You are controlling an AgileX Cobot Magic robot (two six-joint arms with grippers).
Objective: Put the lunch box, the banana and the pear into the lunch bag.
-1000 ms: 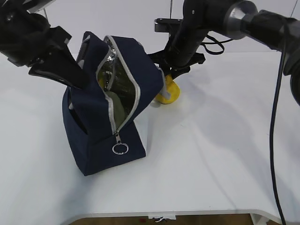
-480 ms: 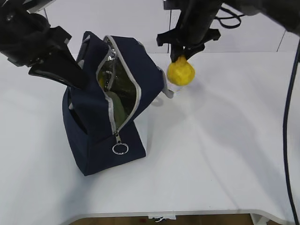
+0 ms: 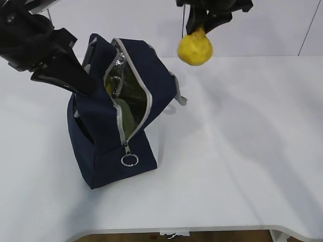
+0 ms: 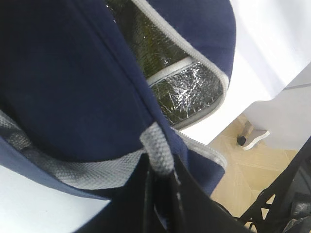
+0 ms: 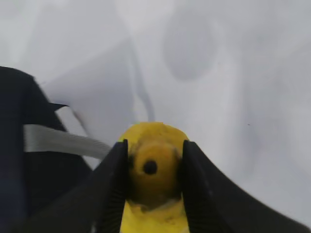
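Pear (image 3: 195, 48), plump and yellow, suspended in the air above the white table (image 3: 242, 151), to the right of and higher than the lunch bag (image 3: 118, 116) and clear of it. The right gripper (image 3: 200, 26) descends from the top edge of the exterior view; its two black fingers (image 5: 112, 187) are clamped on the narrow upper end of the pear, one on each side, with the rounded body hanging below the fingertips. In the right wrist view the fruit's dark stem pit sits midway between the fingers, and a grey webbing handle (image 5: 58, 141) of the bag lies to the left. The navy lunch bag stands tilted on the table, its grey zipper (image 3: 144, 108) parted, the metal ring pull (image 3: 129, 160) hanging at the lower end and silver foil lining (image 4: 189, 94) exposed; something pale green shows inside the opening. The left gripper (image 4: 163, 194), fingers together, pinches a grey webbing handle at the bag's upper left rim. The table is a smooth matte white surface with a rounded front edge; behind it stands a white wall, and the left wrist view shows a light wooden floor (image 4: 243, 165) beneath.
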